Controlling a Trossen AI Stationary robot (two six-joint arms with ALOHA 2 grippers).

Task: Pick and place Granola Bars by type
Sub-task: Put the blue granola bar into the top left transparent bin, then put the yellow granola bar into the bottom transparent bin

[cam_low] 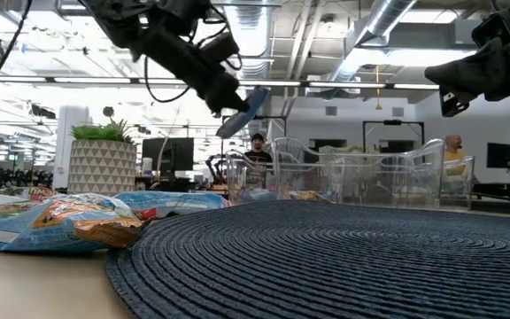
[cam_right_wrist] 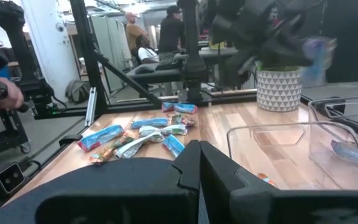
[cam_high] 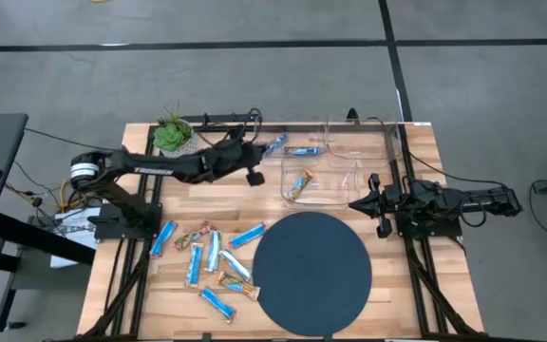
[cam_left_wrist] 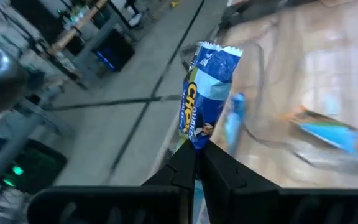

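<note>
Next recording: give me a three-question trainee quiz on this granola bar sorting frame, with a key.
1. True or false: the left gripper holds a blue-wrapped bar.
2. The right gripper is: A) inside a bin B) beside the clear bins, holding nothing C) on the dark round mat.
3. Where does the loose pile of bars lie relative to the mat?

Key: 1 true; 2 B; 3 on the left arm's side of it.

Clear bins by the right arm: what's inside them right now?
The near bin holds one brown/gold bar. The far bin holds one blue bar. The left gripper carries another blue bar above.
</note>
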